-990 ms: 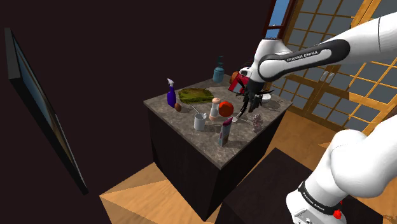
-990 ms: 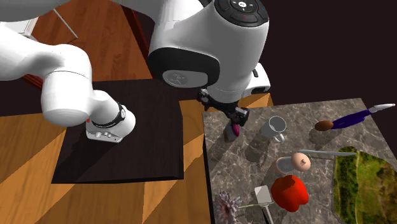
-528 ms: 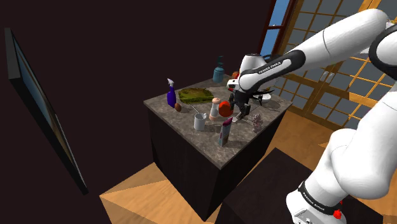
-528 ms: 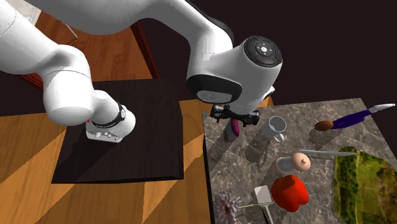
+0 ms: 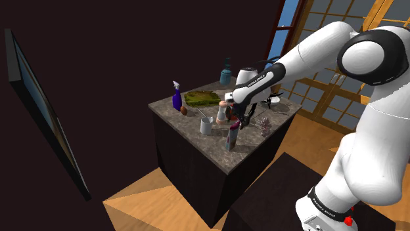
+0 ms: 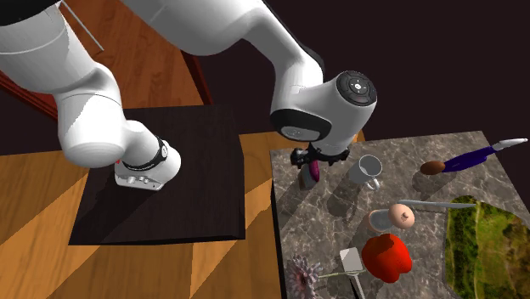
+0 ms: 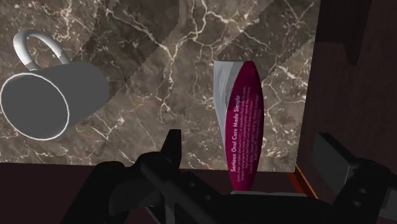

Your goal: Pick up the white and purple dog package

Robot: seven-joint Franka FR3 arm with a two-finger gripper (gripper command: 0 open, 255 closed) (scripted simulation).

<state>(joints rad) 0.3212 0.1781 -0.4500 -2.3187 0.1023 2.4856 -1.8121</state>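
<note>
Gripper (image 7: 249,141) is open: fingers (image 7: 170,147) stand wide apart, straddling the package (image 7: 240,121) w/o touching it, so nothing is held yet. Step in hand, imo: end of approach, pre-grasp alignment over the target. Next move prob. calls for a bit more descent so the pads face the pouch's two broad sides, then a close. Grip should land below the top seam, not on it, and go gently b/c the pouch looks soft-sided and light.

Package: slim upright pouch, tapering at both ends as seen along the gripper. One side is white, the other magenta-purple w/ white lettering, and the surface is smooth. It stands at the tabletop (image 7: 159,57) corner nearest the stand, just beside both edges, so a sideways nudge could push it off.

Tabletop: dark stone look w/ pale veins, flat, on a dark block base.

Mug (image 7: 44,102): plain grey, round, w/ a loop handle. It sits near the package but apart from it, along the same edge. Farther down that edge is a purple spray bottle (image 6: 476,155), narrow w/ a pale nozzle.
</note>
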